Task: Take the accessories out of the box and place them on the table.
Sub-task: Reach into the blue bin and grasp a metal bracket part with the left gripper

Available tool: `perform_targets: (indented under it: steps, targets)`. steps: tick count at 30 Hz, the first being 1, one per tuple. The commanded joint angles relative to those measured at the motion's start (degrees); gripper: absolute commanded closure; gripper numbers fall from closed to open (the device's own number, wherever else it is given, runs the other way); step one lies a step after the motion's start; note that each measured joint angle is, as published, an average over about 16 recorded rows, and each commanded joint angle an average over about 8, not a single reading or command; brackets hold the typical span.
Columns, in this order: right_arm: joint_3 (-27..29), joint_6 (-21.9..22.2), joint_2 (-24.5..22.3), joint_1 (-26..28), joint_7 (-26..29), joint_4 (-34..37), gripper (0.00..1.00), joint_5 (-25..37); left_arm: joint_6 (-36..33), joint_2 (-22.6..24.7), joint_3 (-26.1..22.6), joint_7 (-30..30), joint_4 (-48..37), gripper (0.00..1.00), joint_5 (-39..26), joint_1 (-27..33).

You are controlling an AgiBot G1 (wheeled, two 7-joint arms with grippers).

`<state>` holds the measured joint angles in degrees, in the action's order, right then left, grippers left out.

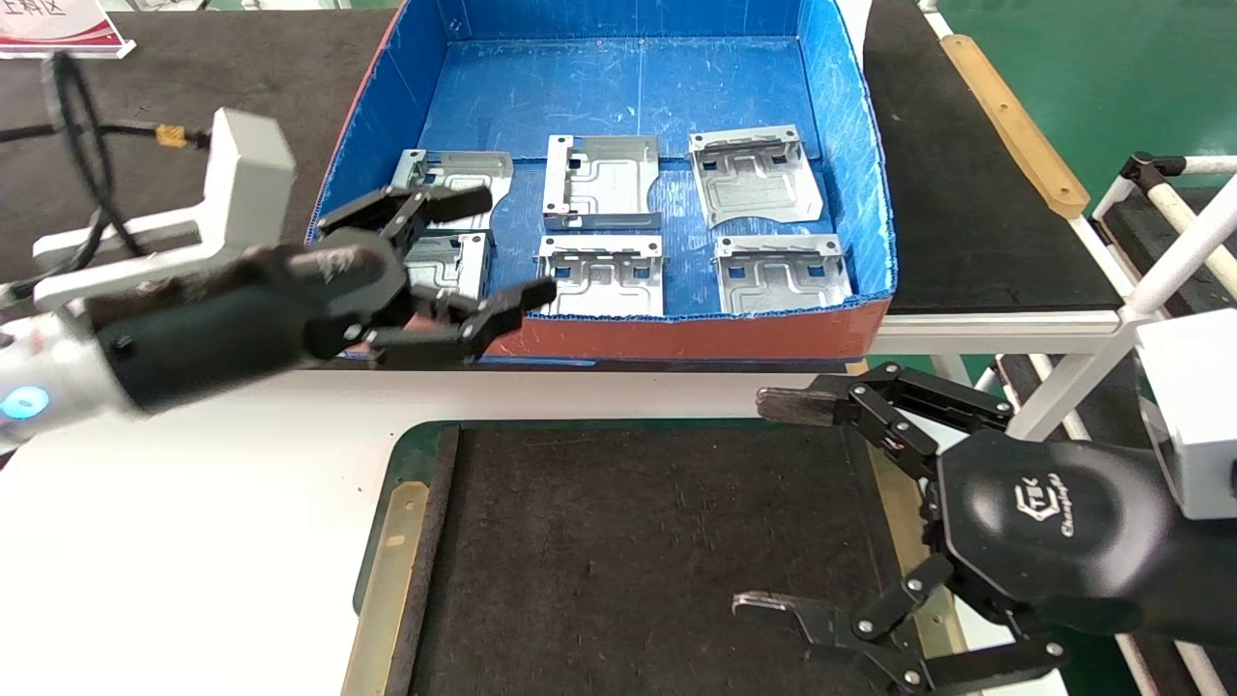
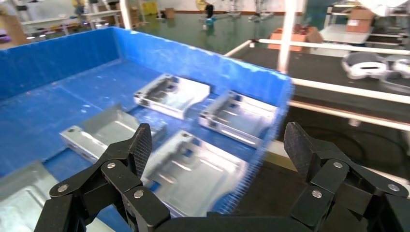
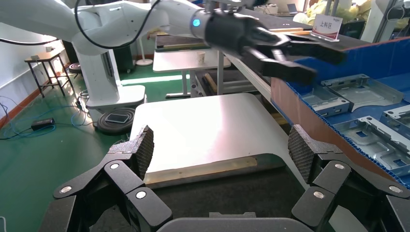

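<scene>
Left claw [image 1: 480,251] hangs wide open and empty over the near-left corner of the box [image 1: 850,145], above the two left brackets [image 1: 454,174]. All six brackets lie flat on the blue box floor in two rows of three, none touching a finger. Right claw [image 1: 763,503] sits spread wide, empty, over the near right of the tabletop [image 1: 242,503] black mat [image 1: 628,561].

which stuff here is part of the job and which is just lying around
Job:
- six silver brackets in the blue box
- table with black mat
- left gripper, open, at the box's near-left corner
- right gripper, open, over the mat

Lying about:
- red-and-white sign
- black-topped bench
</scene>
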<state>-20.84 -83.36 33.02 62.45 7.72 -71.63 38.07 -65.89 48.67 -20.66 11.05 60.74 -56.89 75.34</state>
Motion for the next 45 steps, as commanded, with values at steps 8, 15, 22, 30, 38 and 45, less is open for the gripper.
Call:
perform_targets:
  steps: [8, 15, 22, 30, 38, 45]
  targets:
    - [0.0, 0.0, 0.0, 0.0, 0.0, 0.0, 0.00, 0.0, 5.3, 7.5, -2.6, -0.7, -9.3, 0.00, -5.2, 7.9]
    - [0.0, 0.0, 0.0, 0.0, 0.0, 0.0, 0.00, 0.0, 10.3, 12.9, -5.2, -3.2, -17.3, 0.00, -10.7, 13.0]
    - [0.0, 0.0, 0.0, 0.0, 0.0, 0.0, 0.00, 0.0, 14.8, 17.5, -6.2, -7.8, -23.9, 0.00, -13.8, 16.0]
    - [0.0, 0.0, 0.0, 0.0, 0.0, 0.0, 0.00, 0.0, 19.9, 22.7, -6.7, -13.6, -32.3, 0.00, -15.8, 18.9]
    - [0.0, 0.0, 0.0, 0.0, 0.0, 0.0, 0.00, 0.0, 24.4, 26.4, -6.3, -17.7, -40.6, 0.00, -16.2, 21.7]
    - [0.0, 0.0, 0.0, 0.0, 0.0, 0.0, 0.00, 0.0, 26.0, 28.1, -6.7, -18.4, -45.7, 0.00, -16.4, 23.9]
